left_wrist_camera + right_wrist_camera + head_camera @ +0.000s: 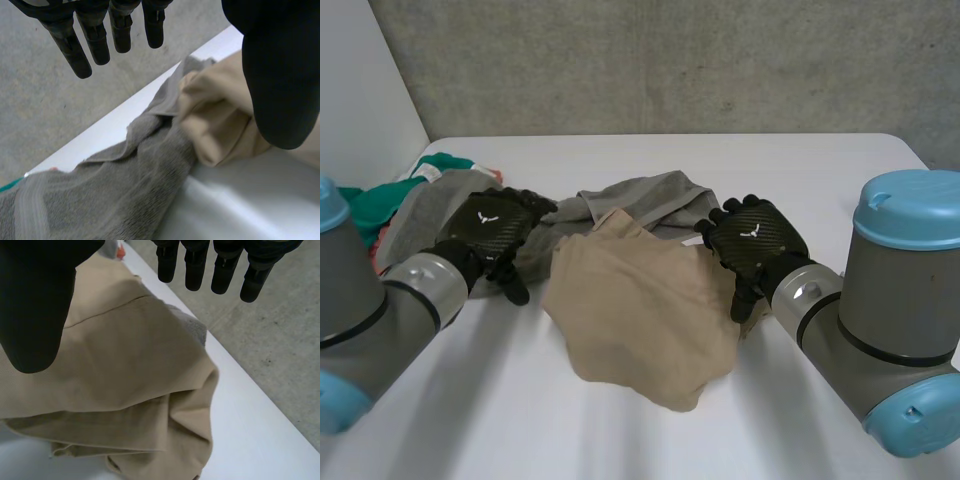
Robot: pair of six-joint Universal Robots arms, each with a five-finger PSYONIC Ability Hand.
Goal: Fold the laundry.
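A crumpled tan garment point(640, 310) lies in the middle of the white table point(820, 170), on top of a grey towel point(635, 200) that runs off to the left. My left hand point(495, 228) hovers over the grey towel point(115, 190) at the tan garment's left edge, fingers point(95, 35) straight and apart from the thumb, open and holding nothing. My right hand point(755, 240) hangs over the tan garment point(125, 380) at its right edge, fingers point(220, 270) straight, open and empty.
A heap of other laundry, with a green piece point(380, 200) and an orange bit, lies at the table's far left behind my left arm. The table's far edge point(130, 107) meets a grey concrete wall point(670, 60). Bare tabletop spreads in front.
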